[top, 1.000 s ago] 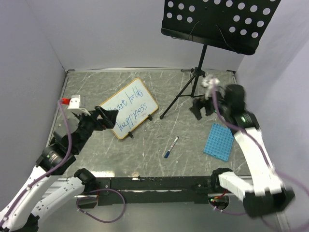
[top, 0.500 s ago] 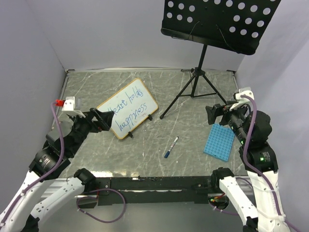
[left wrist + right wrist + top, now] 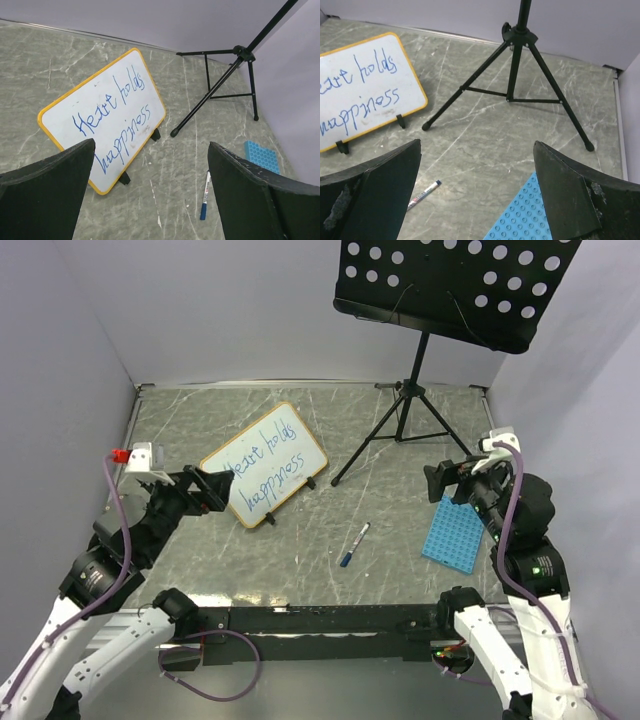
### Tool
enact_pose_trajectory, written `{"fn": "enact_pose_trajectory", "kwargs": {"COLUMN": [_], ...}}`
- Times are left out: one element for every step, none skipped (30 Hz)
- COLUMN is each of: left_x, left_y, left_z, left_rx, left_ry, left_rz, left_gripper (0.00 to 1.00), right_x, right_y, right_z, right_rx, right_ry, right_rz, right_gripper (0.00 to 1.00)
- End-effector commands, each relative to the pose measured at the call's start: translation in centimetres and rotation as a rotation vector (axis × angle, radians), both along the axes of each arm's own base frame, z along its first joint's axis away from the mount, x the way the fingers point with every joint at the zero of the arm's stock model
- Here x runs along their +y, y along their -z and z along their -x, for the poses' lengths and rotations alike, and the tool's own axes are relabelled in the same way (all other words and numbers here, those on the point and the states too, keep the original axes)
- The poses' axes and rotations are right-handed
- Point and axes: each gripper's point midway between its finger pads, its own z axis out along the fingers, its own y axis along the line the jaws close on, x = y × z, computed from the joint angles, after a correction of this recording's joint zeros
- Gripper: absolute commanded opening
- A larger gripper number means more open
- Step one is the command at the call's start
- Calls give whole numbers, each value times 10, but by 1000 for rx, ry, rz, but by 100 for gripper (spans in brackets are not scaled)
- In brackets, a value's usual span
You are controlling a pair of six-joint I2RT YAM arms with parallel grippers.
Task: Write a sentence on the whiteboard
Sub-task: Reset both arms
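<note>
The whiteboard (image 3: 265, 462) stands tilted on its two black feet, left of the table's middle. The sentence (image 3: 262, 470), in blue cursive, reads "Heart holds happiness" in two lines. Board (image 3: 105, 112) and writing (image 3: 114, 119) show in the left half of the left wrist view and at the left edge of the right wrist view (image 3: 362, 87). A blue-capped marker (image 3: 353, 544) lies loose on the table, also in the wrist views (image 3: 205, 195) (image 3: 424, 194). My left gripper (image 3: 203, 490) is open and empty, just left of the board. My right gripper (image 3: 447, 482) is open and empty, above the far right.
A blue square grid tray (image 3: 452, 533) lies flat at the right, under my right gripper. A black music stand's tripod (image 3: 405, 425) stands at the back right, with its perforated panel (image 3: 450, 280) overhead. Grey walls close in the left, back and right.
My right arm rose, turned and moved a little to the right. My left gripper moved only slightly left. Board and marker have not moved.
</note>
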Motion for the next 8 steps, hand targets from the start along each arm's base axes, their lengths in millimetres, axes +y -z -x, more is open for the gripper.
{"fn": "enact_pose_trajectory", "kwargs": {"left_x": [1, 1, 2, 3, 4, 4, 5, 5], "left_y": [1, 3, 4, 5, 7, 8, 8, 11], "left_z": [-8, -8, -8, -9, -9, -9, -8, -9], "left_rx": [-8, -5, -6, -5, -4, 0, 0, 3], "left_ry": [-25, -28, -31, -39, -42, -43, -47, -48], "left_rz": [-7, -8, -10, -12, -13, -16, -15, -19], "left_gripper": [97, 97, 97, 97, 97, 97, 97, 97], "right_x": [-5, -4, -4, -3, -3, -2, -2, -2], "right_y": [-7, -4, -3, -3, -2, -1, 0, 1], "right_z": [-3, -4, -5, -6, -6, -8, -9, -10], "right_rx": [-45, -38, -36, -39, -39, -38, -37, -35], "right_ry": [31, 27, 28, 23, 21, 21, 21, 16], "right_rz": [-4, -3, -4, -5, -4, -4, -2, 4], "right_gripper": [100, 100, 100, 100, 100, 100, 100, 100]}}
